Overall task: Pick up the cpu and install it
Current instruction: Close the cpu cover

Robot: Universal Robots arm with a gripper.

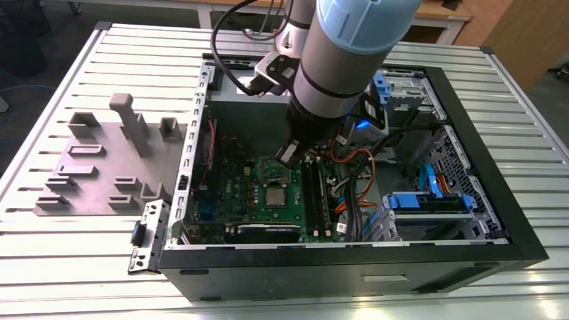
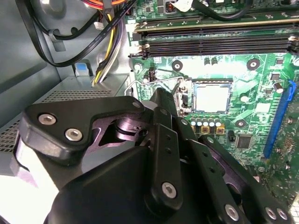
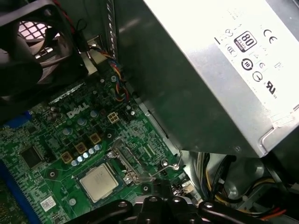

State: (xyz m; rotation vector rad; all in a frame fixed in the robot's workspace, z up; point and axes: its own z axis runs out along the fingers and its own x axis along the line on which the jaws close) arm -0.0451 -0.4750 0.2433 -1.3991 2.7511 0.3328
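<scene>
cpu (image 3: 98, 182) sits flat in its socket on the motherboard (image 3: 42, 140), inside the pc case (image 1: 498, 260), so it looks already seated. Gripper (image 1: 289, 155) hangs just above the board beside it; it's fully shut, nothing visibly held.

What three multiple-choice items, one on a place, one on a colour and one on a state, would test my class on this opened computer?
1. Where does the cpu lie?
A. on the grey fixture
B. in the socket on the motherboard
C. on the power supply

2. What colour is the motherboard?
A. green
B. red
C. white

3. In what state is the computer case?
A. closed
C. standing upright
B. lying flat with its side open

Key: 1 B, the chip sits framed by the socket in both wrist views. 2 A, the board is green in every view. 3 B, the exterior view looks straight into the case.
</scene>
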